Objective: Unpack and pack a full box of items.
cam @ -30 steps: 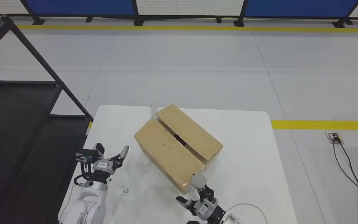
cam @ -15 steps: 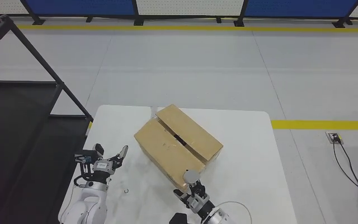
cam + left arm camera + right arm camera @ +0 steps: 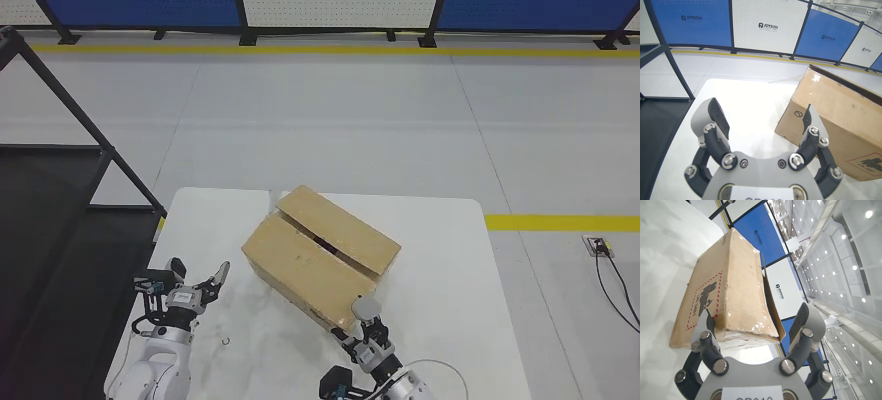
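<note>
One white table (image 3: 440, 260) carries one cardboard box (image 3: 320, 255), which lies skewed near the table's centre; its two top flaps are folded down with a dark slit between them, and the flap farther from the robot sits slightly raised. One black frame rack (image 3: 60, 200) stands on the floor off the table edge, to the left of the box. Two grippers are present. The right gripper (image 3: 358, 325) is at the box's near corner, with its arm reaching up from the near table edge; in the right wrist view this gripper (image 3: 755, 309) is spread wide and holds nothing. The corner of the box lies between its jaws, with one finger (image 3: 706, 321) in front of the side wall bearing the red-dashed label and the other level with the top flaps. Whether either pad touches the cardboard cannot be told. The left gripper (image 3: 198, 270) is to the left of the box and apart from it, above the table and pointing away from the robot; in the left wrist view it (image 3: 761, 106) is likewise wide open and empty, with the box's long side wall just beyond one fingertip. One small ring-shaped item (image 3: 227, 341), too small to identify, lies on the table left of the box, near the left arm.
</note>
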